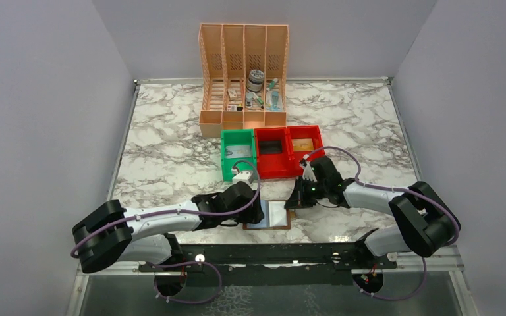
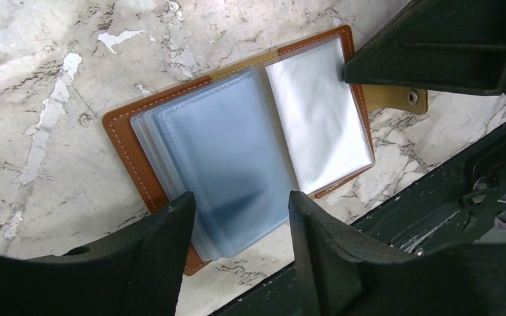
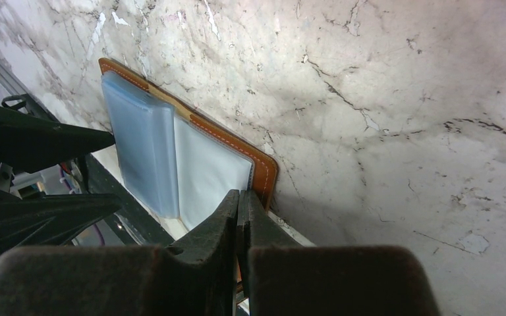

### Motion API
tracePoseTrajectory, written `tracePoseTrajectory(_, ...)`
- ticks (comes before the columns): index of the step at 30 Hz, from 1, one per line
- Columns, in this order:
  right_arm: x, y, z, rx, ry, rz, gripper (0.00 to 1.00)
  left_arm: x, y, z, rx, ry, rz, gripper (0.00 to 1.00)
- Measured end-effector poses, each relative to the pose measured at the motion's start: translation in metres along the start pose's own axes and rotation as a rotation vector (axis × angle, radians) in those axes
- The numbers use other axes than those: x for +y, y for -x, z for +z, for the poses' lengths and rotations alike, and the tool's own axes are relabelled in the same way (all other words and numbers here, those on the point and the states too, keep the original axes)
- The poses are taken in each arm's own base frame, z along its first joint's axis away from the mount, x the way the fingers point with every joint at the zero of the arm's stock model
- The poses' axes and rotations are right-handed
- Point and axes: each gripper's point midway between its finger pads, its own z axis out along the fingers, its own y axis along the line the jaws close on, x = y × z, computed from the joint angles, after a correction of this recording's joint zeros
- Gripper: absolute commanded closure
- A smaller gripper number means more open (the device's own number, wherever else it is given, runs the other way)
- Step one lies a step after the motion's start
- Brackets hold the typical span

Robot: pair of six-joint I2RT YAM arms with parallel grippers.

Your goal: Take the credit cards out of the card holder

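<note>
The brown card holder [image 1: 268,215] lies open near the table's front edge. In the left wrist view its stack of bluish clear sleeves [image 2: 224,151] covers the left half and one pale sleeve [image 2: 316,118] lies on the right. I cannot tell whether credit cards sit inside them. My left gripper [image 2: 240,197] is open, its fingers straddling the sleeves' near edge. My right gripper [image 3: 238,193] is shut, its tips pressing on the holder's right edge [image 3: 267,172] beside the snap tab [image 2: 412,99]. A tan card [image 1: 303,143] lies in a red bin.
A green bin [image 1: 227,164] and two red bins [image 1: 273,174] stand just behind the holder. The peach file organiser [image 1: 244,66] with small items is farther back. The black base rail [image 1: 270,253] runs right in front of the holder.
</note>
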Motion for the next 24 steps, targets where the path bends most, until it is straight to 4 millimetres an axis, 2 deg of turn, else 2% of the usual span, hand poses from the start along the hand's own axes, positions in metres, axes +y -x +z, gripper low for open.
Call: tracePoseTrajectory(24, 0.002, -0.001, 0.000, 0.005, 0.013, 0.003, 0.96, -0.023, 0.002, 0.012, -0.012, -0.115, -0.033, 0.46)
